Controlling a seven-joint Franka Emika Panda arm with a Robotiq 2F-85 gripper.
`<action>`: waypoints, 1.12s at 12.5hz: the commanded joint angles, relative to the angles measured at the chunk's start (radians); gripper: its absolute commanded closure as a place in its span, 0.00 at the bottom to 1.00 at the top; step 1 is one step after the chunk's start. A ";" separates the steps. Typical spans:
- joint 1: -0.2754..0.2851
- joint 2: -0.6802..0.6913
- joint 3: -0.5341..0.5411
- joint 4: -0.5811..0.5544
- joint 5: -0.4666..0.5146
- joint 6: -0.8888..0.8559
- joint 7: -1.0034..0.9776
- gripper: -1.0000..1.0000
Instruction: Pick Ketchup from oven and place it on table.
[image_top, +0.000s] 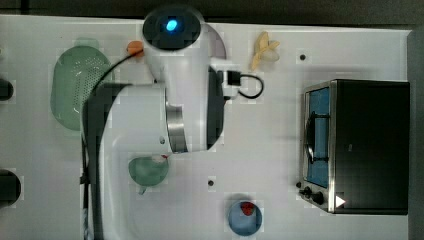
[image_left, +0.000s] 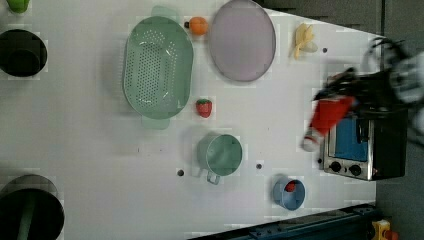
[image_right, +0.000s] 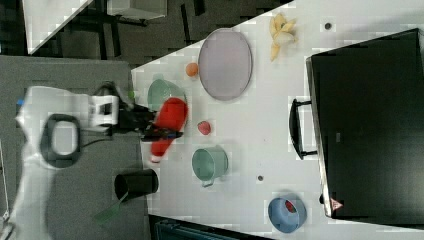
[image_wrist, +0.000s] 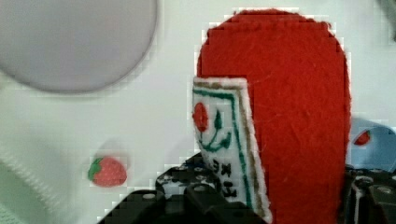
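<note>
My gripper (image_wrist: 280, 198) is shut on the ketchup (image_wrist: 289, 107), a red bottle with a white label, and carries it above the white table (image_top: 270, 150). In the left view the ketchup (image_left: 327, 117) hangs tilted, white cap down, just off the oven's (image_left: 365, 145) front, with the gripper (image_left: 345, 95) on its upper end. In the right view the gripper (image_right: 150, 127) holds the ketchup (image_right: 167, 122) high over the table. The oven (image_top: 360, 145) stands at the top view's right with its glass door shut. In the top view the arm (image_top: 170, 85) covers the gripper and bottle.
On the table lie a green colander (image_left: 157, 67), a grey plate (image_left: 241, 40), a banana (image_left: 303, 41), an orange (image_left: 198, 25), a strawberry (image_left: 203, 107), a green cup (image_left: 220, 154) and a blue bowl (image_left: 289, 192) holding a strawberry. Black cups (image_left: 22, 52) stand at the left view's left edge.
</note>
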 joint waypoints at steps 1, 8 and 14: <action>-0.070 -0.036 -0.055 -0.152 0.004 0.149 -0.009 0.36; -0.070 0.104 -0.061 -0.390 0.007 0.569 0.007 0.24; -0.068 0.120 -0.060 -0.385 0.007 0.631 0.029 0.00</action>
